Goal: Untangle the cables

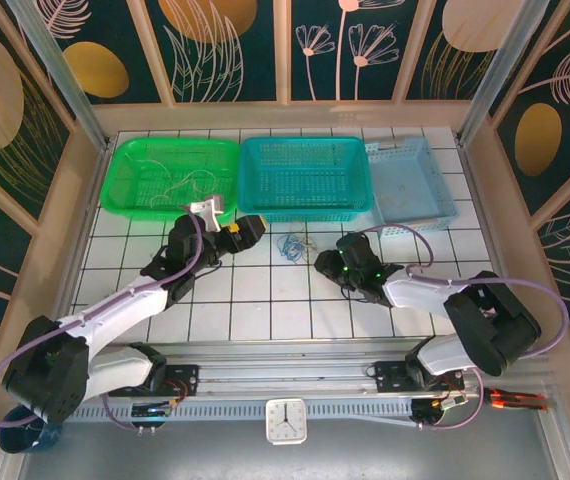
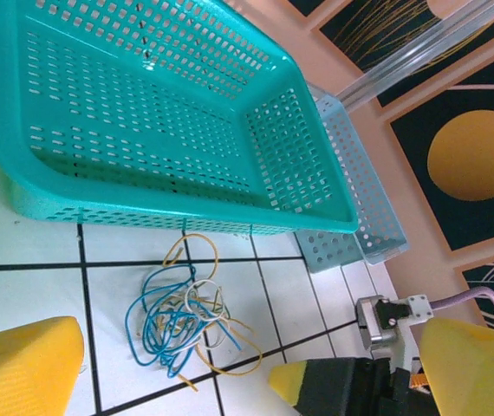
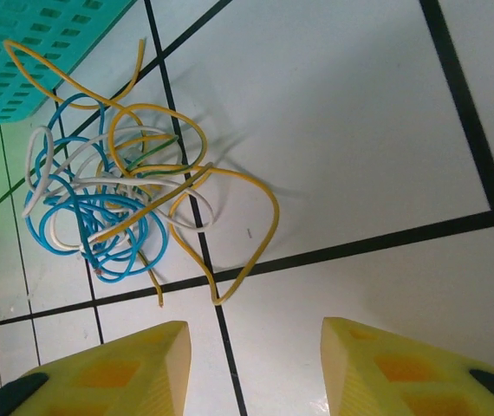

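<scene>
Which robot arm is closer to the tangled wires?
Right, by a little. The right gripper sits just near-right of the cables; the left gripper is off to their left, slightly farther.

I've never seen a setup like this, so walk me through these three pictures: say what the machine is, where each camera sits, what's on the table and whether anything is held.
This is a robot: two white arms bolted at the near edge of a tiled table. One picture looks down from above and behind them; the other two come from a camera on each wrist, so the yellow wedges at the bottom are that arm's own fingers. At the back stand a green basket, a teal basket and a pale blue basket. Before the teal one lies a small tangle of thin cables, blue, yellow and white. The left pincer and the right pincer face it from either side, both open, holding nothing.
</scene>
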`<state>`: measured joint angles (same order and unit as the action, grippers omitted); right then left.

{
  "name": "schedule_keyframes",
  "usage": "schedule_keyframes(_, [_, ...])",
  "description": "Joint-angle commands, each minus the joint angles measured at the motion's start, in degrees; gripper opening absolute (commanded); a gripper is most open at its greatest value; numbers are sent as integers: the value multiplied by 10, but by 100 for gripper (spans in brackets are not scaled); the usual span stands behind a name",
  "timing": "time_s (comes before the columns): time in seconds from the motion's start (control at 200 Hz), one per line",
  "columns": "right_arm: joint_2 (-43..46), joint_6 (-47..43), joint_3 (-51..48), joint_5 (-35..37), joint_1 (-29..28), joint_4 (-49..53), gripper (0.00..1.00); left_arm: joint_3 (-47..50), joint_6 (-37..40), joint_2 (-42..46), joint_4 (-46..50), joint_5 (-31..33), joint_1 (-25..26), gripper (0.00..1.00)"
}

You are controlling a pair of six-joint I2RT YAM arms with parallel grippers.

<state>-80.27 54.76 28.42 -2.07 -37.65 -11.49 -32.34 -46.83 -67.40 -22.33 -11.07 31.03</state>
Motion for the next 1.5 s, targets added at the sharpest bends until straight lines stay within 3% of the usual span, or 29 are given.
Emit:
schedule_keyframes(0.0, [-15,10,-1,-10,10,-38,42,1,-8,-9,-34,17,6,99])
schedule_keyframes(0.165, [-36,4,3,-31,31,-62,38,3,-8,-15,-38,24,14,99])
schedule_keyframes(0.325, [-64,-1,11,-58,45,-89,29,2,-8,-23,-41,25,17,99])
schedule_keyframes(0.52, [-79,-11,20,-88,49,-107,0,-2,-3,-31,-43,25,18,99])
schedule_keyframes(0.996, [113,-109,44,-80,27,10,0,-6,20,-33,-38,20,19,99])
schedule_keyframes(1.346, [109,-124,35,-114,23,-25,0,-11,4,-51,-77,-36,20,99])
schedule_keyframes(1.496, [116,-117,23,-127,23,-48,0,-22,2,-65,-87,-57,29,93])
